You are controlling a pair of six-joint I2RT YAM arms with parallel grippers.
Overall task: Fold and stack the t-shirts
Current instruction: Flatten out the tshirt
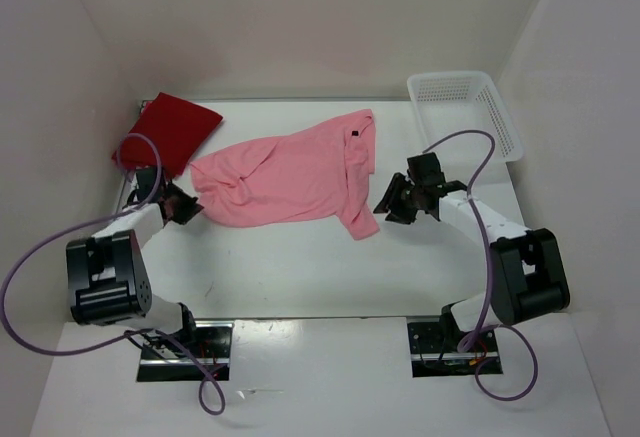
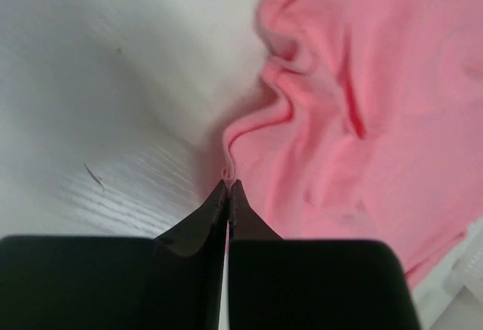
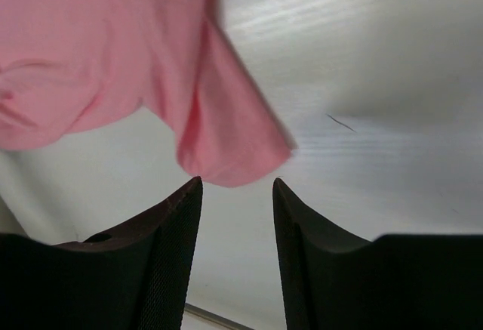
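1. Table [image 1: 300, 267]: white top, enclosed by pale walls. All items are found on it.
2. Pink t-shirt [image 1: 290, 182]: laid at ctr of table, spread out but rumpled, not folded. Creases are bunched at its L edge; one short sleeve [image 1: 360, 219] is pointed toward the near R side. A small dark tag is seen near the far R end.
3. Basket [image 1: 505, 122]: white plastic mesh, set at far R corner, well apart from both shirts.
4. Dark red t-shirt [image 1: 170, 129]: folded flat, placed at far L corner, near the pink t-shirt's L edge; contact btwn the two cannot be told.
5. Left gripper [image 1: 185, 209]: positioned at the pink shirt's L edge. In the wrist view the fingers [image 2: 200, 220] are seen pressed together, w/ a thin ridge of pink cloth pinched at the tips.
6. Right gripper [image 1: 388, 202]: held low, just beside the sleeve. In the wrist view the jaws are seen spread apart w/ nothing btwn them; the sleeve end [image 3: 226, 141] is found just ahead of the fingertips [image 3: 189, 202], not gripped.
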